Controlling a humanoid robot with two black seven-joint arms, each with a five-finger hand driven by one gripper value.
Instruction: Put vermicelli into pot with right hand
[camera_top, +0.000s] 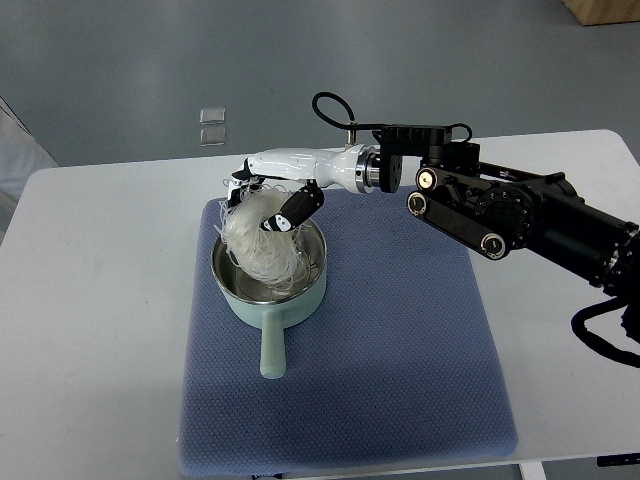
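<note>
**Vermicelli over the pot, release still to come**

Right robot hand (268, 196), white with black fingertips, reaching in from the right edge on a black arm, fingers curled around a pale, translucent bundle of vermicelli (262, 245). Bundle hanging from that grasp down into the mint-green, steel-lined pot (269, 275), lower loops apparently resting inside the bowl. Left robot hand nowhere in the top view.

Handling, as a judgement: very light, dry and springy, a tangled nest rather than a solid lump. Brittle too, so liable to snap or shed under a hard squeeze. A few stray strands sticking out past the pot's far rim near the fingers, likely to snag on fingertips at release. Best held at the top of the bundle, as now, with the mass dangling below; a gentle opening probably enough, though clinging threads could lift back out with the robot hand.

Edges and room: pot near the upper left corner of the blue textured mat (340, 340), handle pointing toward the camera, well clear of the arm. Pot rim just beneath the fingers, so little margin for going lower. Bare mat to the right and front, plain white surface (100, 300) to the left, open space above for a straight upward retreat. Light pot possibly nudged by a sideways pull.
</note>
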